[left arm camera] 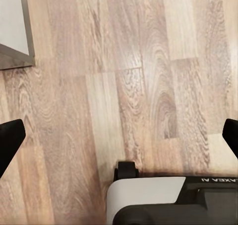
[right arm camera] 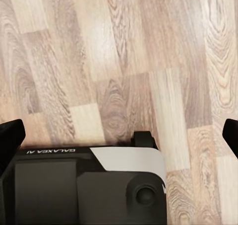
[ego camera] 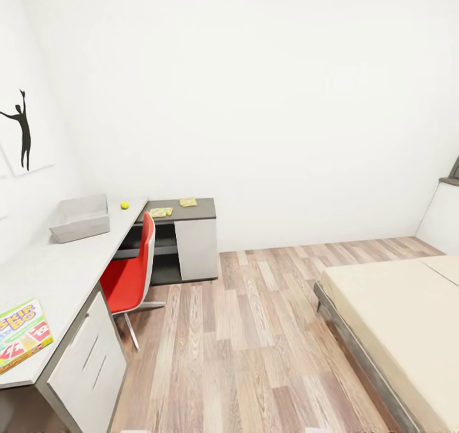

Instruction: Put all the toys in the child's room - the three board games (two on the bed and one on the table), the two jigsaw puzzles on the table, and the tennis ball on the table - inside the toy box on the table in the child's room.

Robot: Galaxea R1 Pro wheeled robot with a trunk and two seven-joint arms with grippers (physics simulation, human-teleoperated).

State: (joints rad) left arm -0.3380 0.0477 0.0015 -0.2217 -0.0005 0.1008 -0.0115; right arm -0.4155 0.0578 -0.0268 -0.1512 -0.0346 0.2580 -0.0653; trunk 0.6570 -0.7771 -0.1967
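Head view: toy box point(ego camera: 80, 217) sat on the table point(ego camera: 57, 273), nothing seen inside; tennis ball point(ego camera: 125, 205) just beside it, two jigsaw puzzles point(ego camera: 161, 212) past it on the dark section, Skip-Bo game point(ego camera: 20, 333) well short of it, bed point(ego camera: 408, 318) across the floor. Nothing packed yet, all left. Left wrist: left gripper point(left arm camera: 119, 135) jaws wide, empty, over planks. Right wrist: right gripper point(right arm camera: 119, 135) jaws wide, empty
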